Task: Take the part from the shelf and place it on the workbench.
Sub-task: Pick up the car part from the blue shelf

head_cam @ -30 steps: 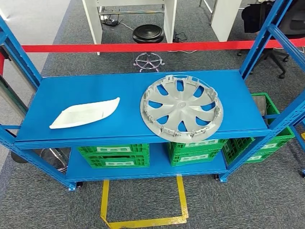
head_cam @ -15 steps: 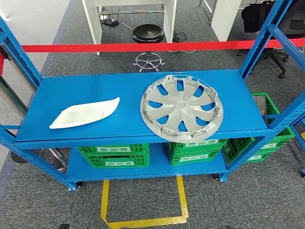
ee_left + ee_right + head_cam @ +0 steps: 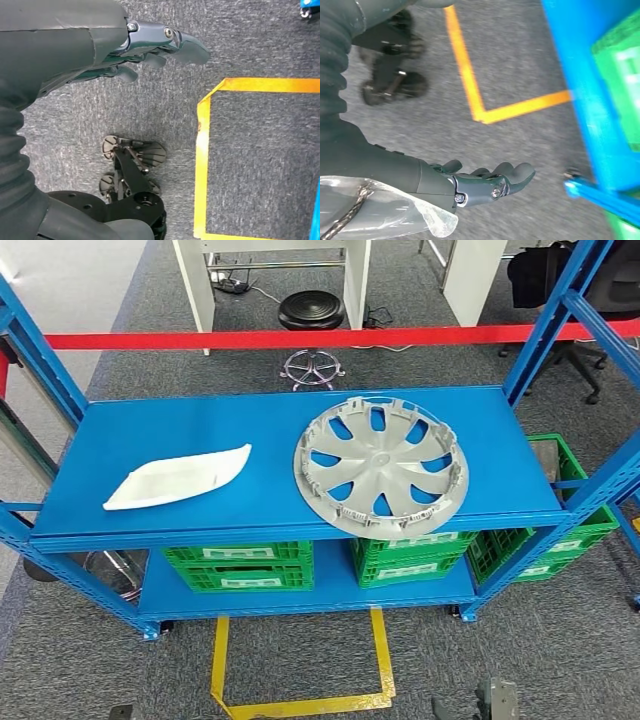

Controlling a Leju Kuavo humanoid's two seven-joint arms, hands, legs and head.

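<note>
on the blue shelf, toward its right half, lies the part, a silver-grey wheel cover, flat on the top deck with its near edge reaching the deck's front lip. left of the wheel cover and well apart from it rests a thin white tray-like piece. below the wheel cover, on the lower deck, stand green crates. both hands hang low, well short of the wheel cover: the left hand has its fingers stretched out and loosely apart over grey carpet, holding nothing, and the right hand is likewise extended and empty, near the shelf's blue foot; its tip just shows in the head view, below the wheel cover. the step in hand looks like the reach, not yet begun in earnest. to do it well, the arms would best rise clear of the front lip, then come in on either side of the wheel cover, since one hand alone would likely tip so broad a disc. the wheel cover appears to be thin moulded plastic, with curved spokes, open gaps and small clips standing around its rim; the rim should offer purchase, though the clips may snag fingers.
</note>
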